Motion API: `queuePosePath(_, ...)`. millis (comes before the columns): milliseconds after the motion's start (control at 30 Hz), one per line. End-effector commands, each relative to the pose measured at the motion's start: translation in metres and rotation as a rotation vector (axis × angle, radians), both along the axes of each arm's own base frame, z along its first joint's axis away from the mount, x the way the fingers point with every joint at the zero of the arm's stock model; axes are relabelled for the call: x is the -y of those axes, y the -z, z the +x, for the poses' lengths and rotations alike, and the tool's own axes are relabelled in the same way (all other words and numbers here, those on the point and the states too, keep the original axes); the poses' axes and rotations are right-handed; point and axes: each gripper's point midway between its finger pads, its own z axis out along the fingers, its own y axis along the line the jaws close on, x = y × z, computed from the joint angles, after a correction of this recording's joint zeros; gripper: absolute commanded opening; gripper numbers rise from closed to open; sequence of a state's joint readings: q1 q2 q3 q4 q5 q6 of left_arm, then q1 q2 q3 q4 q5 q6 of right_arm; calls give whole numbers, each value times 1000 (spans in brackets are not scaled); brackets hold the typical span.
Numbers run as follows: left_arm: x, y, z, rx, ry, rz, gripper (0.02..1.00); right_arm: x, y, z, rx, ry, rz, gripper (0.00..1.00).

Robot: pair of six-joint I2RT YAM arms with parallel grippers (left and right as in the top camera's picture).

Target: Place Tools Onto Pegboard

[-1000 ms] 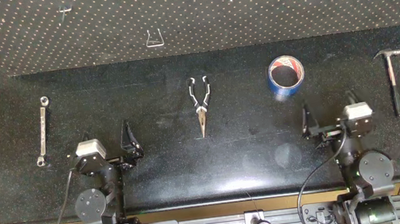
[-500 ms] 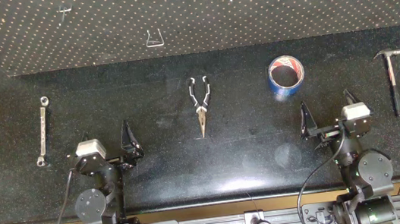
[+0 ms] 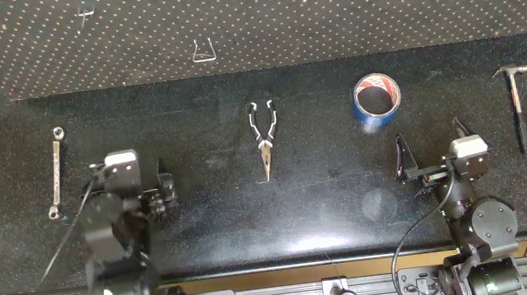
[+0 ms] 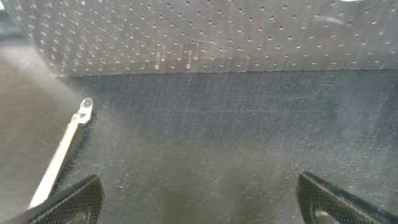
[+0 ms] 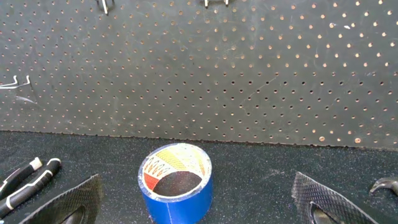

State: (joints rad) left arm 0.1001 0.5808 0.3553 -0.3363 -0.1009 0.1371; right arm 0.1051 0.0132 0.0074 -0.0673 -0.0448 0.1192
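The left gripper [image 4: 199, 198] is descending and turning toward the wrench [image 3: 55, 173], fingers spread apart, empty. The wrench is lying flat on the mat, below the pegboard [image 3: 248, 18]. It is approaching to pick; next it needs centring over the shaft.

**Even overhead light, dark surfaces**

The top view was moderately bright and lit from above. A soft glare patch sat on the black table [image 3: 301, 246] at 6 o'clock, with a fainter one toward 4. The pegboard [image 3: 227, 16] at 12 was evenly lit. Shadows were faint and short.
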Motion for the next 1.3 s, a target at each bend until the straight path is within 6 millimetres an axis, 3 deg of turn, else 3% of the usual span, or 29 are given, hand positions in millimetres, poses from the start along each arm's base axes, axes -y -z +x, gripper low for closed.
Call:
queuePosePath(33,-38,-13,-4,-323,-82,228,998,0,1,0,0,4,11,996)
queuePosePath(167,-71,-9,-10,-528,-176,179,993,0,1,0,0,4,11,996)
queuePosePath(267,-111,-11,-18,-539,-300,48,993,0,1,0,0,4,11,996)
queuePosePath(367,-149,-15,-41,-506,-347,-47,993,0,1,0,0,4,11,996)
queuePosePath(467,-160,-11,-56,-496,-299,-91,993,0,1,0,0,4,11,996)
queuePosePath(533,-161,4,-56,-542,-233,-103,993,0,1,0,0,4,11,996)
queuePosePath(633,-171,35,-45,-606,-196,-151,993,0,1,0,0,4,11,996)
queuePosePath(967,-215,67,2,-606,-146,-176,993,0,1,0,0,4,11,996)
queuePosePath(1100,-220,83,14,-596,-98,-167,993,0,1,0,0,4,11,996)
queuePosePath(1300,-205,103,44,-600,-12,-154,996,0,1,0,0,4,11,996)
